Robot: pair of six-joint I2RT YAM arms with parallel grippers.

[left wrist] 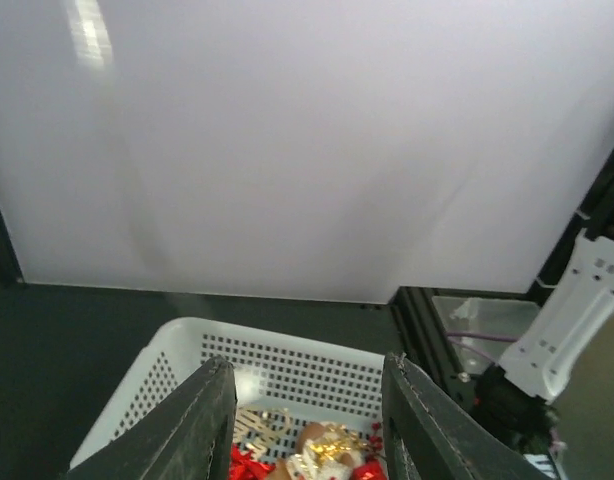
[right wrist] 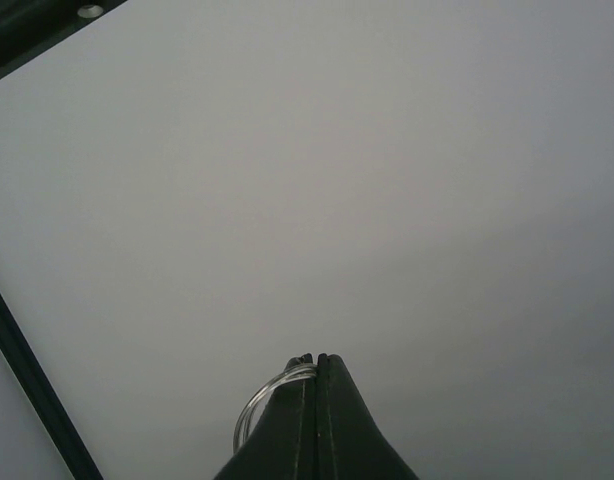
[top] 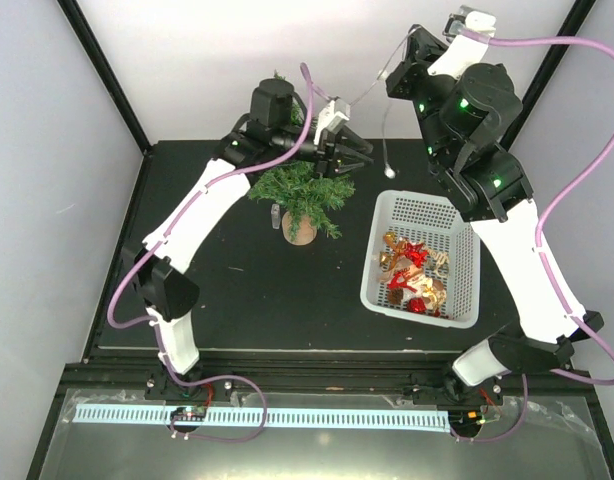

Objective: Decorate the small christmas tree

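Note:
The small christmas tree (top: 299, 192) stands in a brown pot (top: 299, 231) at the back middle of the black table. My left gripper (top: 355, 154) is open and empty, raised just right of the tree top. In the left wrist view its fingers (left wrist: 307, 420) frame the white basket (left wrist: 287, 362). My right gripper (top: 393, 72) is raised high at the back right, shut on a thin silver wire (top: 386, 120). The wire hangs down to a small white end (top: 390, 172) above the basket's far rim. In the right wrist view the shut gripper (right wrist: 316, 358) pinches a loop of the wire (right wrist: 249, 408).
The white perforated basket (top: 465, 262) sits right of the tree and holds red and gold ornaments (top: 412, 270), which also show in the left wrist view (left wrist: 322, 450). White walls and black frame posts enclose the table on the left, back and right.

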